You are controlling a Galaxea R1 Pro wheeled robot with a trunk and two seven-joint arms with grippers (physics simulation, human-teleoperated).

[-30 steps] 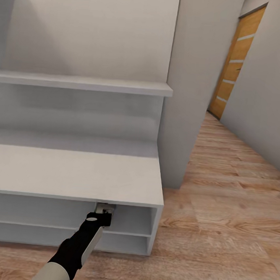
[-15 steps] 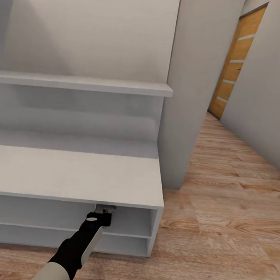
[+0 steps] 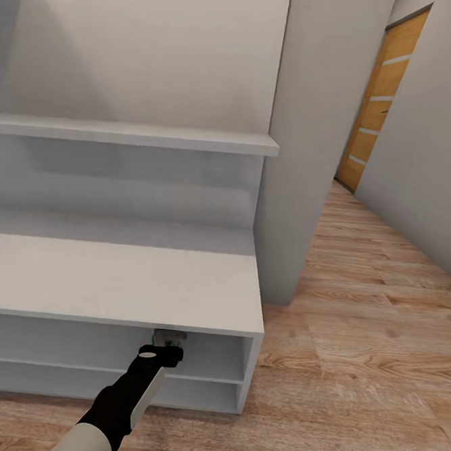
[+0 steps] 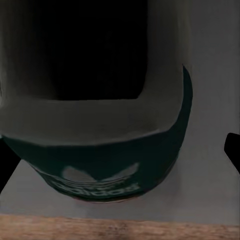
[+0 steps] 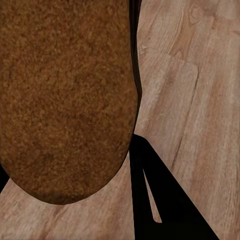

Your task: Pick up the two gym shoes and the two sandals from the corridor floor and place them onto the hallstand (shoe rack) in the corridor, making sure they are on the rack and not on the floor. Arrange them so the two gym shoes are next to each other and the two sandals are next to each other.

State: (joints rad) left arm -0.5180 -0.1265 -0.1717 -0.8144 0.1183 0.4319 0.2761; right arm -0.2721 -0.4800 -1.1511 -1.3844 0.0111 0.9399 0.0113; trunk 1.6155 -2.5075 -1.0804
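The white hallstand [image 3: 113, 278] stands against the wall. My left arm reaches into its upper open shelf, where my left gripper [image 3: 168, 337] sits at the shelf's mouth. Just ahead of it is a glimpse of green from a gym shoe [image 3: 155, 332]. In the left wrist view the gym shoe [image 4: 100, 150] rests heel-first on the white shelf board [image 4: 212, 100]. My dark fingertips [image 4: 232, 147] stand wide apart, off its sides. My right gripper [image 5: 75, 185] is shut on a brown sandal [image 5: 65, 100], which hangs over the corridor floor [image 5: 200, 100].
A white wall pillar [image 3: 305, 157] stands right of the hallstand. The wood-plank floor [image 3: 363, 372] runs past it to an orange door [image 3: 381, 102]. A white wall shelf [image 3: 131, 134] hangs above the hallstand's top.
My left gripper has opened, with the arm still in place at the shelf. A bit of the shoe's green now shows at the shelf's mouth.
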